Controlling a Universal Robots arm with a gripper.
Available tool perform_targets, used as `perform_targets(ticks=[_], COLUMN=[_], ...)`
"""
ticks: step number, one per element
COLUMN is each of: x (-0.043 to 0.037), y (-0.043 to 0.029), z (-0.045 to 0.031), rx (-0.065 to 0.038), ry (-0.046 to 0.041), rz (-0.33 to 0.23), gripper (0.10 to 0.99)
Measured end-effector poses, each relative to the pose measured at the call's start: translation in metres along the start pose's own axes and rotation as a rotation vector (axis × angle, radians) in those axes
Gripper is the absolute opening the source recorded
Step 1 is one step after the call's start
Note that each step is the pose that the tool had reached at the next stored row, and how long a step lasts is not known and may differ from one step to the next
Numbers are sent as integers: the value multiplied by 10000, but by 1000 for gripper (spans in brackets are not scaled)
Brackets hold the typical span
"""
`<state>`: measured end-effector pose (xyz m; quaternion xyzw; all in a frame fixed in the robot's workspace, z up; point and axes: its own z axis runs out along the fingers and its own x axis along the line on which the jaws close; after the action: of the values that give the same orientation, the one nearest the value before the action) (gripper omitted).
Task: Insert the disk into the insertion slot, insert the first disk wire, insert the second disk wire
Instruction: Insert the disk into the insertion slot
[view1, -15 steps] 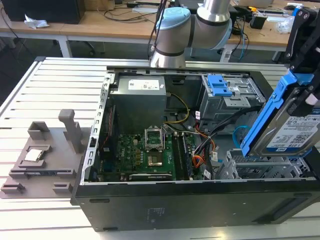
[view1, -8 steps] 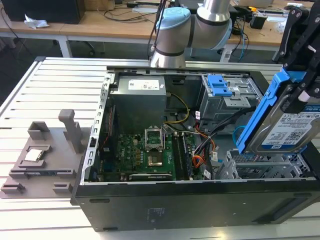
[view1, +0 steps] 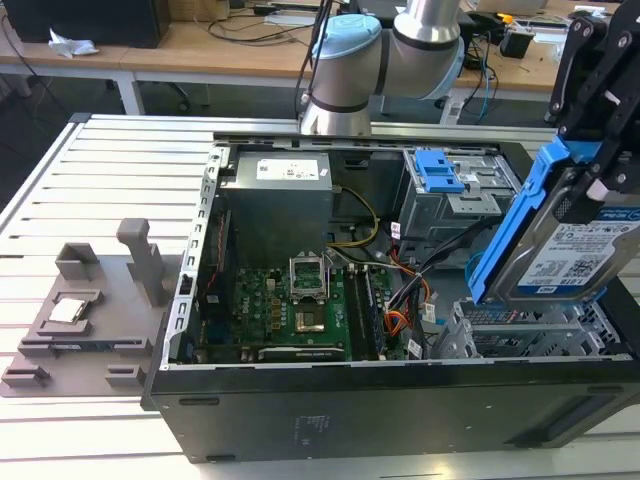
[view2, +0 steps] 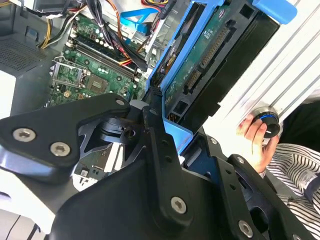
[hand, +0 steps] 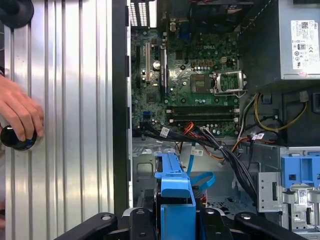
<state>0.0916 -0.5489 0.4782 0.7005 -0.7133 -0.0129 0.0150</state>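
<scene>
The end effector (view1: 588, 185) is clamped on the blue carrier of the disk (view1: 565, 255), its fingers (view2: 159, 131) pinching the plastic frame rather than the drive itself. That probably keeps pressure off the grey body and leaves the edges free to enter a bay. The disk hangs steeply tilted, label side showing in the exterior view and circuit-board side in the second wrist view.

Directly below the end effector sits the insertion slot (view1: 520, 335), the silver perforated cage at the end of the open computer case (view1: 300, 425). The disk is above it and not seated. I cannot tell whether its lower edge touches the cage. The tilt looks meant to line up that lower edge with the bay.

Beyond the end effector, deeper in the case, the first disk wire (hand: 220, 152) runs loose beside a black cable bundle. The second disk wire (hand: 202, 180) curls in a loop just past the carrier. Neither wire is near the disk's connectors.

Off to the side of the end effector, outside the case, a person's hand (hand: 17, 112) rests on a round black knob (hand: 15, 140) on the ribbed bench (hand: 70, 100), seemingly standing by
</scene>
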Motion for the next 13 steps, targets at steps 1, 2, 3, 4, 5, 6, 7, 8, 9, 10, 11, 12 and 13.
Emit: perform_targets(ticks=[1,2,3,4,5,6,7,8,9,10,11,12,13], x=[-14,-29,-40,-56,-77,-91,-102,-113,-125,-138,-149,-161,-175], y=[0,-1,0,0,0,0,0,0,0,0,-1,-1,-1], z=[-1,0,0,0,0,-1,0,0,0,0,0,1,2], rx=[0,0,0,0,0,0,0,0,0,0,0,0,0], ry=[1,1,2,3,5,7,7,7,8,7,8,7,7], rz=[-1,-1,-1,-1,-1,0,0,-1,-1,-1,-1,-1,-1], gripper=[365,365,365,365,365,365,365,365,365,365,365,365,365])
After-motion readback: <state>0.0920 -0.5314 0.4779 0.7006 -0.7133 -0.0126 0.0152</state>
